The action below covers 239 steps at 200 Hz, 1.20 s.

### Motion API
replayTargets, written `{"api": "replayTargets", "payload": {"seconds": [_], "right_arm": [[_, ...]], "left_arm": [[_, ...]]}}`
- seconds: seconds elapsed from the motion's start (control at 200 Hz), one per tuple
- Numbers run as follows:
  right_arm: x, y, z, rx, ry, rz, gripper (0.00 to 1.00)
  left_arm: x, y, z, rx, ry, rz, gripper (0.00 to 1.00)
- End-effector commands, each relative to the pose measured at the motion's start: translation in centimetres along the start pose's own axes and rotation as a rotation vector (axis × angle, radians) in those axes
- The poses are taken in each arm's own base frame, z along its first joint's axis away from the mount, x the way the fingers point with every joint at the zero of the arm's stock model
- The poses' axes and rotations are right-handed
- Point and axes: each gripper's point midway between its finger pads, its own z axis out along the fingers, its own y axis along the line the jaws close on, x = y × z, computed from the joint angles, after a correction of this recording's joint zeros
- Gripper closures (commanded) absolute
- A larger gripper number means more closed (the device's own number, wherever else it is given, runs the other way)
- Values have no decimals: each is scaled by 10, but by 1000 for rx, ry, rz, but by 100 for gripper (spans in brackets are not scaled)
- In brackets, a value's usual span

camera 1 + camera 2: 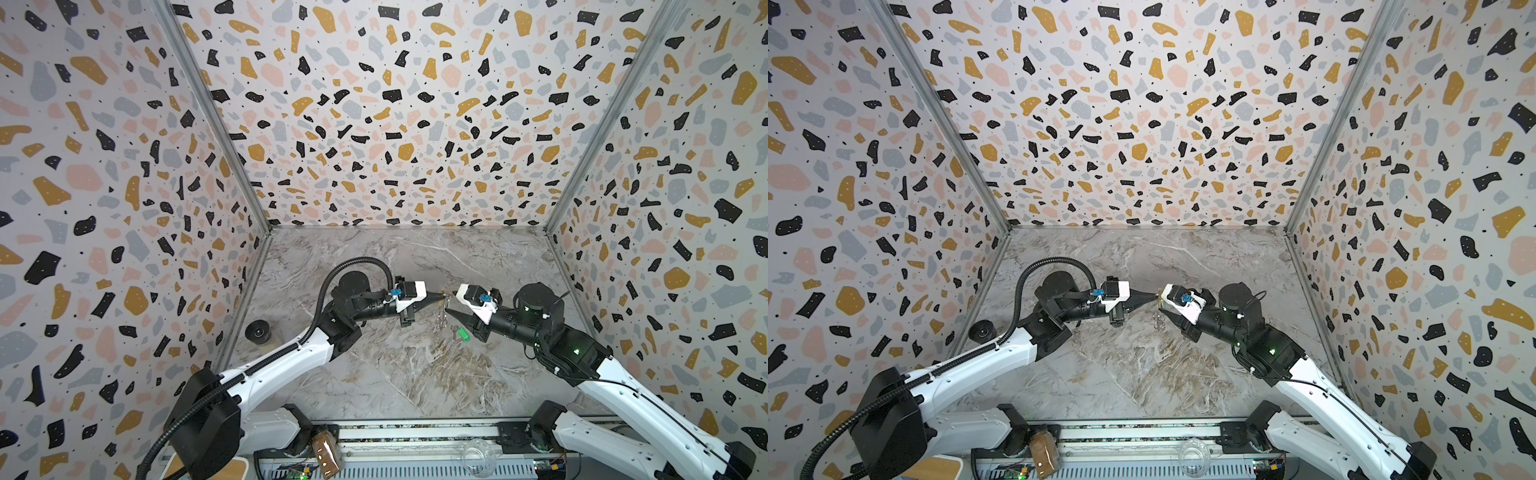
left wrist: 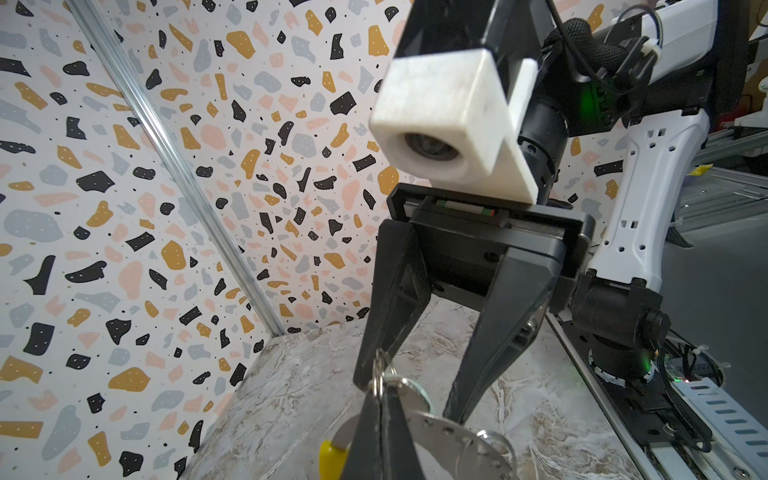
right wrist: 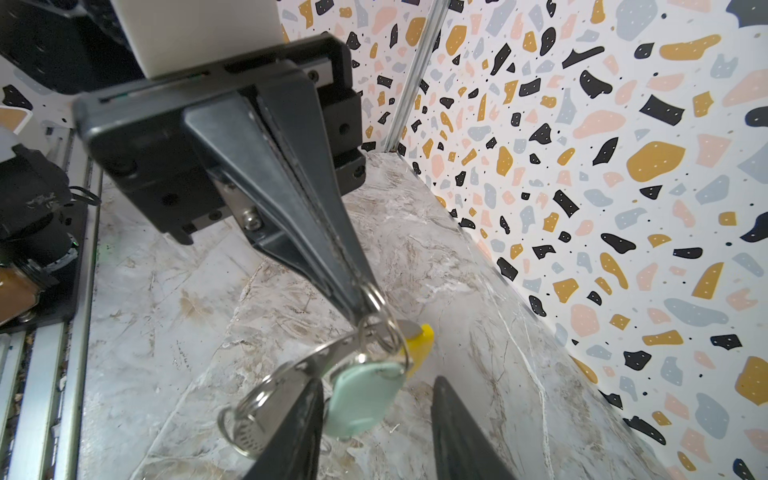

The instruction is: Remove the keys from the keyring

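Observation:
The keyring, a thin grey metal hoop with holes along its rim and a yellow sleeve, hangs above the marble floor. My left gripper is shut, its tips pinching the thin wire rings at the hoop's top. A pale mint-tagged key dangles from the hoop between the fingers of my right gripper, which is open and faces the left one. A green-tagged key lies loose on the floor below.
A dark tape roll sits by the left wall. On the front rail stand a brown spice jar and a clear glass jar. Patterned walls close in three sides.

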Motion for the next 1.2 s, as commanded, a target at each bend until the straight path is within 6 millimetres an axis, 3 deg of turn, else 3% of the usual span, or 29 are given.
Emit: {"api": "replayTargets", "payload": {"seconds": [0.0, 0.721, 1.061, 1.191], "right_arm": [[-7, -2, 3, 0, -30, 10, 56], [-2, 9, 2, -55, -10, -37, 77], [10, 9, 9, -53, 28, -20, 79], [6, 7, 9, -44, 17, -24, 80]], "left_arm": [[-12, 5, -3, -27, -46, 40, 100], [-14, -4, -5, 37, -35, 66, 100], [-19, -2, -9, 26, -51, 70, 100], [-19, -2, -9, 23, -51, 68, 100]]}}
